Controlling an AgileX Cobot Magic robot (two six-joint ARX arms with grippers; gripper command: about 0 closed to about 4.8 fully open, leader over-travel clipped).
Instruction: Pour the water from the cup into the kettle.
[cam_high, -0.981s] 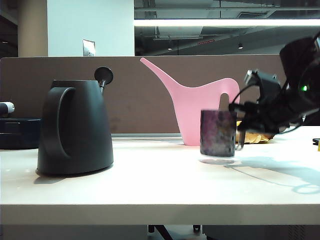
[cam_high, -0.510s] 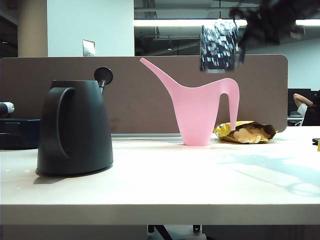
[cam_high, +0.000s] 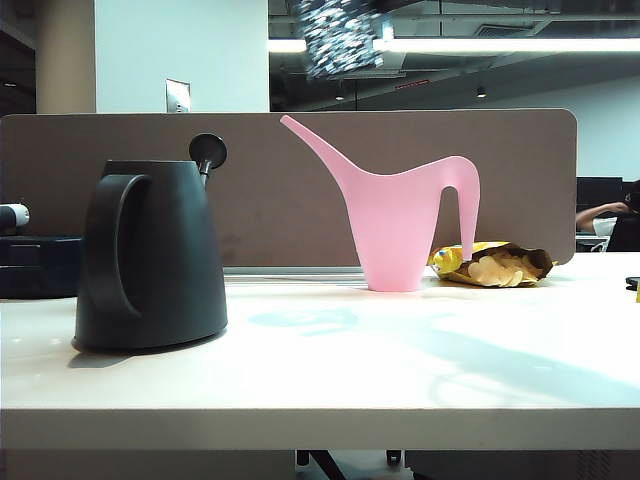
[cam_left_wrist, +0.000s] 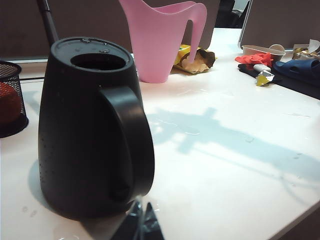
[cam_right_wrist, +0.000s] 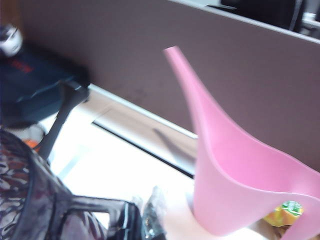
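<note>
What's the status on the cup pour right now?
Right gripper shut on cup, high above the table. Left gripper shut, low beside kettle. Kettle mouth open; pink watering can stands behind.

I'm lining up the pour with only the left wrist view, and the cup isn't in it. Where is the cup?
Observer: In the exterior view the cup is up in the air, blurred, at the top edge above the pink watering can, right of the kettle.
Operator: My left gripper sits shut by the kettle's handle. What holds the cup?
Observer: The right wrist view shows the right gripper shut on the cup's handle.
</note>
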